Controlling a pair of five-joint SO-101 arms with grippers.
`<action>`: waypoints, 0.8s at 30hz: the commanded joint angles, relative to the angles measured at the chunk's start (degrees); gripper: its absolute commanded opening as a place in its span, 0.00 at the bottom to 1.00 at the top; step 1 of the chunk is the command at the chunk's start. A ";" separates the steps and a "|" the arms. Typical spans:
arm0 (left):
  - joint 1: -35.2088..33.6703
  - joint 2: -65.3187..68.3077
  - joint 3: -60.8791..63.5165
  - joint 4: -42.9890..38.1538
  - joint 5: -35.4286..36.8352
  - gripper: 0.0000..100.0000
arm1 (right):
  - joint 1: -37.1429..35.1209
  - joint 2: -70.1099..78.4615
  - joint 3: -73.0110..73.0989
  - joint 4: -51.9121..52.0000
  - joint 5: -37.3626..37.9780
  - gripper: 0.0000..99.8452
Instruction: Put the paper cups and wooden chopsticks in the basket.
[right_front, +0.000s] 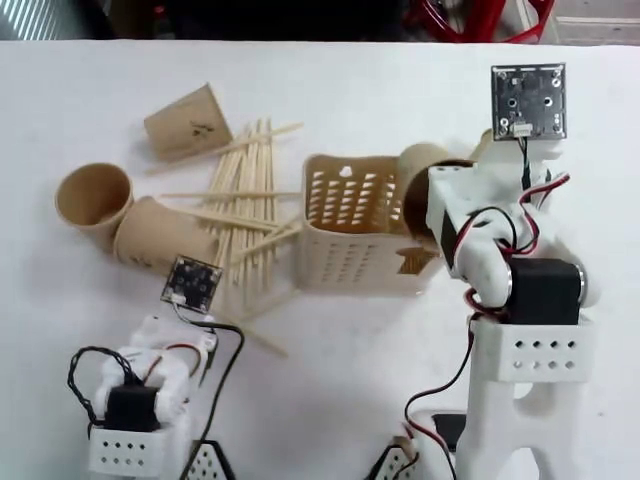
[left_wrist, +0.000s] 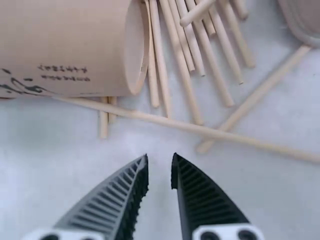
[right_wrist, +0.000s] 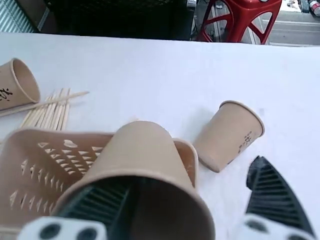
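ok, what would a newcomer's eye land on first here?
A tan paper cup lies tilted on the rim of the cream perforated plastic basket at the middle of the white table, the right gripper open at its mouth. Left of the basket, pale wooden chopsticks lie scattered among two more tipped cups and an upright one, the left gripper slightly open just short of them.

White table (right_front: 350, 80): cups (right_front: 93, 203), chopsticks (right_front: 250, 190), basket (right_front: 350, 255).
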 joint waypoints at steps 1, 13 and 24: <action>-0.31 -0.31 0.00 0.26 -0.18 0.10 | -0.04 -1.27 -1.76 2.86 -0.09 0.31; -0.31 -0.31 0.00 0.26 -0.18 0.10 | -0.31 -4.00 -2.64 -0.48 -0.09 0.31; -0.31 -0.31 0.00 0.26 -0.18 0.10 | -0.31 -4.35 -0.62 -10.86 -0.09 0.31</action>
